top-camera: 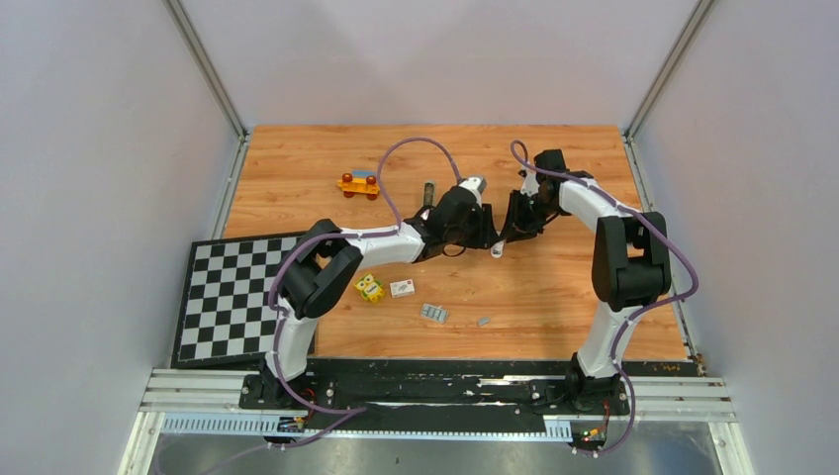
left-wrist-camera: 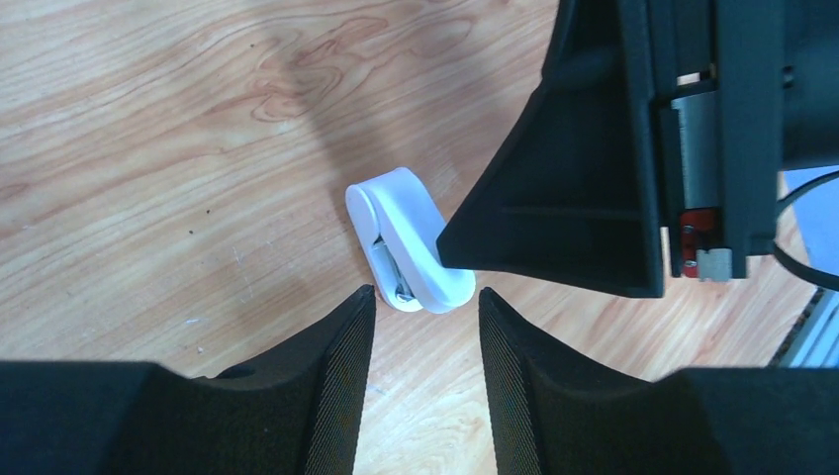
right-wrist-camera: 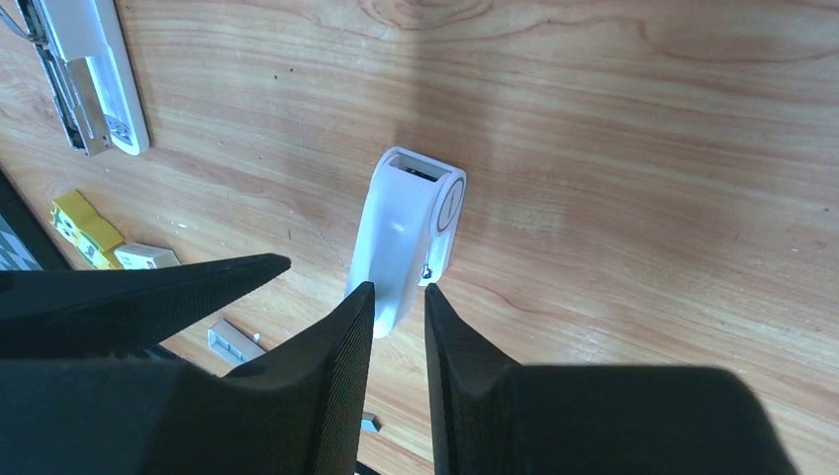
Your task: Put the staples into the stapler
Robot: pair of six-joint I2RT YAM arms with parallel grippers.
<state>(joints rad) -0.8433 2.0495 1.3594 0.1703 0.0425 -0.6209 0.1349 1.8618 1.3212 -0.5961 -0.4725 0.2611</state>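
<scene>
A small white stapler (right-wrist-camera: 406,233) sits at the table's middle, its near end between the fingertips of my right gripper (right-wrist-camera: 398,292), which is closing on it. The left wrist view shows the same stapler (left-wrist-camera: 401,237) just past the tips of my left gripper (left-wrist-camera: 425,297), which is open and holds nothing. One right finger (left-wrist-camera: 554,198) presses the stapler's side. From above, both grippers meet over the stapler (top-camera: 498,249). A block of staples (top-camera: 433,313) and a smaller strip (top-camera: 484,321) lie on the wood nearer the arms' bases. A long white part with a metal rail (right-wrist-camera: 94,74) lies apart.
A yellow toy cube (top-camera: 369,287) and a small white box (top-camera: 402,288) lie left of the staples. An orange toy car (top-camera: 358,183) and a dark elongated thing (top-camera: 428,191) lie farther back. A checkerboard (top-camera: 237,297) covers the left edge. Grey walls enclose the table.
</scene>
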